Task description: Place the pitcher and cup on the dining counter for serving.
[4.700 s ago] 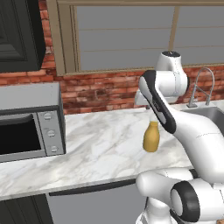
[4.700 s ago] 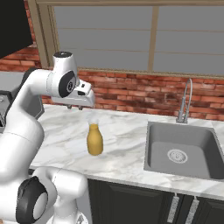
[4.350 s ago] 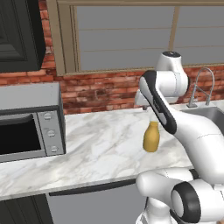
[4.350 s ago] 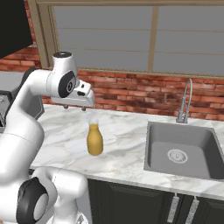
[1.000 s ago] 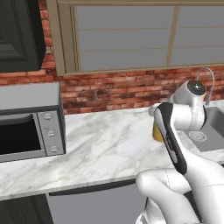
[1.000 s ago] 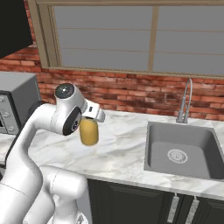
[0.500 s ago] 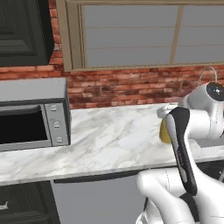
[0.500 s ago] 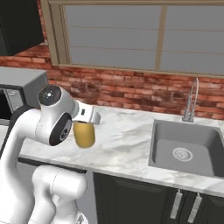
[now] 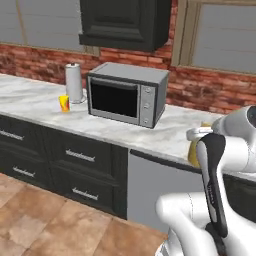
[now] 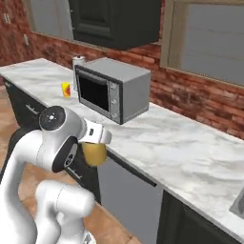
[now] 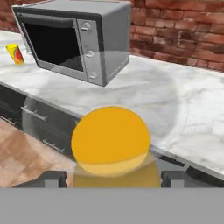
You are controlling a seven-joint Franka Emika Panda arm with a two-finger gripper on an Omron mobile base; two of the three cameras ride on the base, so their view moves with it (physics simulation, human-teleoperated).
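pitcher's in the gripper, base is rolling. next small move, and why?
Probably hold the grip and carry on: the gripper is closed around the pitcher, which hangs lifted off the marble counter in front of the cabinets. No island top is in sight, so there is nowhere to set it down. The cup waits beside the microwave.

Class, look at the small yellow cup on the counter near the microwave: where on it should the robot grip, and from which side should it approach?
Grip the cup across its side walls, near the rim, coming from above or from the open floor side. It stands upright and small on the counter, with the paper towel roll just behind and the microwave to one side, so those sides look crowded.
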